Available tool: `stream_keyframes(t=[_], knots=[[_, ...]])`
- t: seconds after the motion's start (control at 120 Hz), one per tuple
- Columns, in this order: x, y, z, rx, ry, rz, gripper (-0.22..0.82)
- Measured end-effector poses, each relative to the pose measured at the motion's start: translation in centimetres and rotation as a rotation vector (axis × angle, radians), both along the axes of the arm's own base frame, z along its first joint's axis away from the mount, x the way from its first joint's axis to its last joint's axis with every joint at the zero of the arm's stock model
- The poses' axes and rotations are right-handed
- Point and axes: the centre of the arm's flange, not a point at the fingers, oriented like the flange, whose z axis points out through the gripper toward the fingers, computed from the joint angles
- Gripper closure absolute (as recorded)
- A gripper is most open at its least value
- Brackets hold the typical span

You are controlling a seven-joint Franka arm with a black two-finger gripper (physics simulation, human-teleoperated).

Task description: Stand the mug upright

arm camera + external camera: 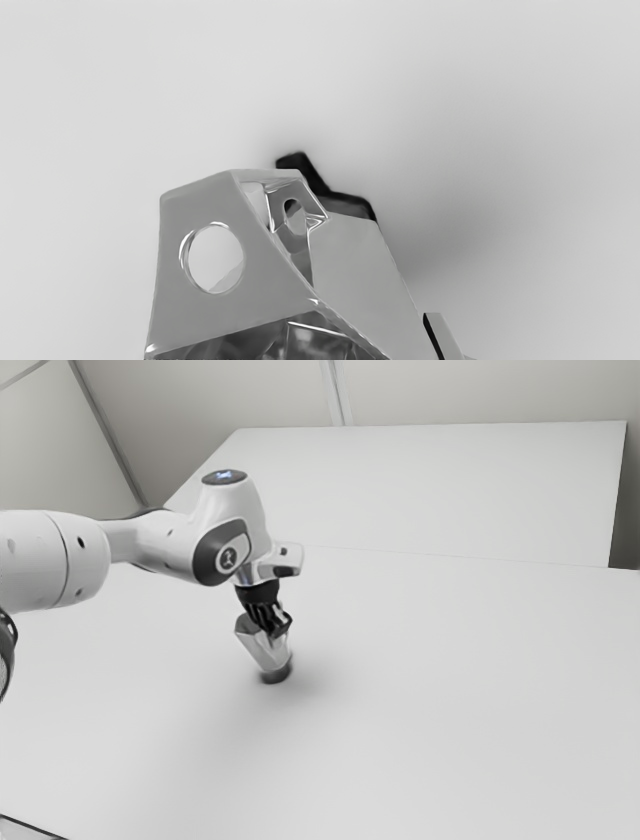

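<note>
The silver, angular mug (262, 650) leans in the exterior view, its dark base (276, 673) low and its wide upper end toward the exterior view's left. My gripper (272, 624) points down at the mug's upper part and overlaps it. Whether it holds the mug is hidden. In the wrist view the mug (360, 260) shows flat shiny faces, a round hole in one of them and a black edge at its far end. Part of my gripper (441, 335) stands right beside the mug's wall there.
The white tabletop (430, 690) spreads around the mug, with a soft shadow close to its base. Another white surface (430, 490) lies farther back, before pale walls. A dark-edged object (25, 830) reaches into the exterior view's lower left corner.
</note>
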Motion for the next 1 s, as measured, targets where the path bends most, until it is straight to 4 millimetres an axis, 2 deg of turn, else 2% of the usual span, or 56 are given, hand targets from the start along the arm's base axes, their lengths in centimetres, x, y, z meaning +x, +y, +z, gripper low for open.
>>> stream_keyframes(t=[0.092, 0.517, 0.558, 0.7, 0.842, 0.958, 1.0], knots=[[0.4, -0.5, -0.7, 0.005, -0.008, 0.000, 0.75], [1.1, -0.3, -1.8, 0.026, -0.041, 0.022, 0.73], [1.1, -0.3, -1.9, 0.025, -0.041, 0.024, 0.69], [1.1, -0.3, -1.6, 0.018, -0.045, 0.037, 0.44], [1.2, -0.2, 1.2, 0.001, -0.089, 0.053, 0.27], [3.1, -0.1, 6.4, -0.012, -0.153, 0.074, 0.19], [3.6, 0.7, 7.8, -0.013, -0.162, 0.090, 0.17]])
